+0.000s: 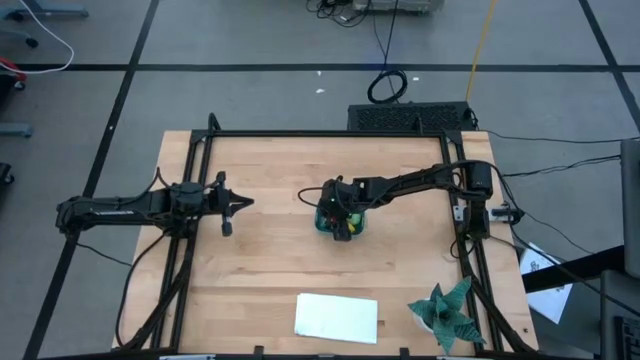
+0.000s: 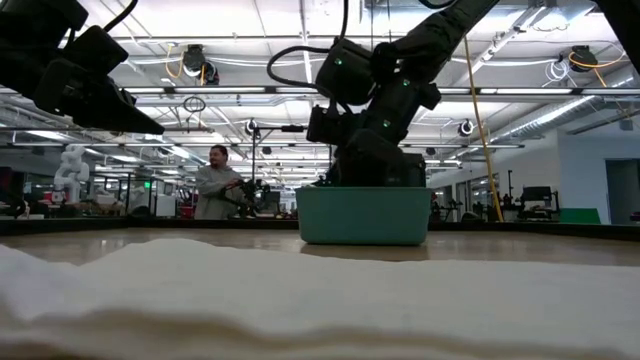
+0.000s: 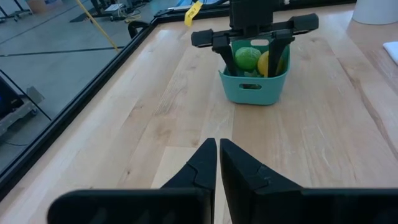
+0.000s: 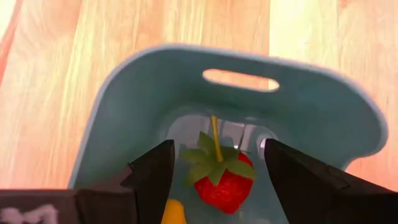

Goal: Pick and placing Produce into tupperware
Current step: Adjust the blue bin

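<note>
The teal tub (image 1: 352, 226) stands at the table's middle and also shows in the low view (image 2: 363, 215). My right gripper (image 4: 217, 165) is open and points down into it. The dark red piece with green leaves (image 4: 222, 182) lies on the tub's floor between the fingers, apart from both. A bit of the yellow piece (image 4: 174, 214) shows beside it. The left wrist view shows the light green ball (image 3: 247, 58) and the yellow piece (image 3: 270, 63) in the tub (image 3: 254, 87). My left gripper (image 3: 217, 155) is shut and empty, above the table's left side (image 1: 240, 203).
A flat white rectangle (image 1: 337, 316) lies near the front edge and fills the low view's foreground (image 2: 300, 300). A spiky teal plant (image 1: 447, 312) stands at the front right corner. A black frame (image 1: 190, 180) borders the table. A person (image 2: 215, 185) is in the room behind.
</note>
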